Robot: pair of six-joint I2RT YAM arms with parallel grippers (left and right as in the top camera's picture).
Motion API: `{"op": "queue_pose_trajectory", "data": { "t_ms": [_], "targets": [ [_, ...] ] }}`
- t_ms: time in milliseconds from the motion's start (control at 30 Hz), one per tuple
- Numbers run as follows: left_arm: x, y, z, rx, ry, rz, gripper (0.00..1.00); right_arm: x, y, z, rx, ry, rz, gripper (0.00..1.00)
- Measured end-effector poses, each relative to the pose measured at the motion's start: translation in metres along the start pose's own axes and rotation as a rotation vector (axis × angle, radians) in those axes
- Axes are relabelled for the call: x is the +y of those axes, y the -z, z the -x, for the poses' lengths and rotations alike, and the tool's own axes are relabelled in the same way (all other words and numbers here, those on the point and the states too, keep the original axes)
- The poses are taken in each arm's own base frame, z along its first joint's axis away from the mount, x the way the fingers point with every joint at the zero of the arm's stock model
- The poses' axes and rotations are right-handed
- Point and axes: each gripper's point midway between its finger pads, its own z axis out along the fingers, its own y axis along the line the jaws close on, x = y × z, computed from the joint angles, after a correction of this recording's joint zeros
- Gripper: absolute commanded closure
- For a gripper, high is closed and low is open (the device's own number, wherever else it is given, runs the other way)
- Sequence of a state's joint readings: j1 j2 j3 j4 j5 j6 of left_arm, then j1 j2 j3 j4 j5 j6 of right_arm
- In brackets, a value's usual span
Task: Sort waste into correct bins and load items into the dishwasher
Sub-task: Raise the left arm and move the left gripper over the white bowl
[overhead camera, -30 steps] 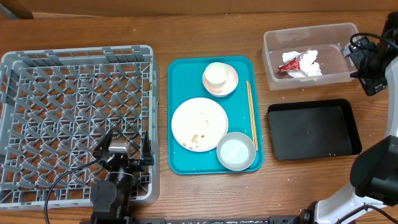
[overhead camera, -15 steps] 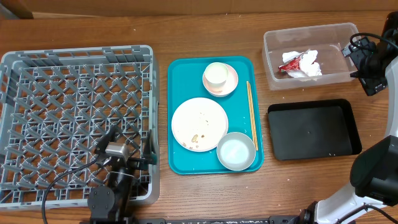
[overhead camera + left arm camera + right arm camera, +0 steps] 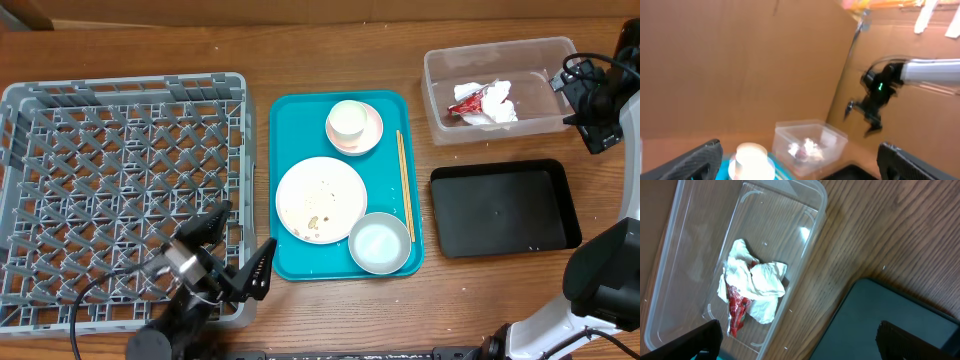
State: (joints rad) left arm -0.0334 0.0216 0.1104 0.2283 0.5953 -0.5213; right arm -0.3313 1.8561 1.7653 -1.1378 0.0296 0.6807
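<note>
The crumpled napkin [image 3: 497,100] [image 3: 757,287] and red wrapper [image 3: 465,103] [image 3: 735,310] lie in the clear tub [image 3: 437,75] [image 3: 812,225]. The black tray [image 3: 505,210] [image 3: 880,325] below it holds nothing. On the teal tray [image 3: 290,130] sit a speckled plate [image 3: 321,199], a bowl [image 3: 380,242], a cup [image 3: 348,120] [image 3: 752,160] on its saucer [image 3: 372,132], and chopsticks [image 3: 405,185]. The grey rack [image 3: 100,180] holds nothing. My left gripper [image 3: 238,243] [image 3: 800,165] hangs open over the rack's front right corner. My right gripper [image 3: 580,108] [image 3: 800,342] hovers open beside the tub.
The wooden table [image 3: 300,50] shows between rack, teal tray and bins. A brown cardboard wall [image 3: 740,65] stands behind the table. My right arm [image 3: 880,90] reaches in high at the far right edge.
My left gripper has swung right and tilted toward the teal tray, from over the rack's front to its front right corner. The right arm and all objects have stayed put.
</note>
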Motion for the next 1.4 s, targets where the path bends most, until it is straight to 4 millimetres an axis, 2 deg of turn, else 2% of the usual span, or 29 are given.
{"op": "queue_pose_trajectory", "data": {
  "t_ms": [133,267,467,600,700,800,867,1000,1133,1200,1400],
  "targets": [
    [-0.001,-0.002,-0.005,0.222,0.043,0.081,0.00,0.000,0.000,0.000,0.000,0.000,0.000,0.00],
    [0.001,-0.014,0.004,0.454,0.109,0.153,0.00,0.000,0.000,0.000,0.001,0.000,0.000,0.00],
    [0.024,-0.058,0.006,0.786,0.343,0.224,0.00,0.000,0.000,0.000,0.001,0.000,0.000,0.00],
    [0.034,-0.095,-0.005,0.902,0.494,0.146,0.00,0.000,0.000,0.000,0.001,0.000,-0.001,0.00],
    [0.030,-0.111,-0.031,1.017,0.552,0.120,0.00,0.000,0.000,0.000,0.001,0.000,-0.001,0.00],
    [0.014,-0.111,-0.066,1.186,0.509,0.170,0.00,0.000,0.000,0.000,0.001,0.000,-0.001,0.00],
    [-0.004,-0.109,-0.094,1.316,0.397,0.224,0.00,0.000,0.000,0.000,0.000,0.000,0.000,0.00],
    [-0.033,-0.106,-0.133,1.464,0.141,0.302,0.00,0.000,0.000,0.000,0.000,0.000,0.000,0.00],
    [-0.040,-0.102,-0.168,1.529,-0.063,0.381,0.00,0.000,0.000,0.000,0.000,0.000,0.000,0.00],
    [-0.040,-0.105,-0.181,1.537,-0.099,0.396,0.00,0.000,0.000,0.000,0.000,0.000,0.000,0.00],
    [-0.058,-0.124,-0.226,1.545,-0.044,0.309,0.00,0.000,0.000,0.000,0.000,0.001,0.000,0.00]
  ]
}}
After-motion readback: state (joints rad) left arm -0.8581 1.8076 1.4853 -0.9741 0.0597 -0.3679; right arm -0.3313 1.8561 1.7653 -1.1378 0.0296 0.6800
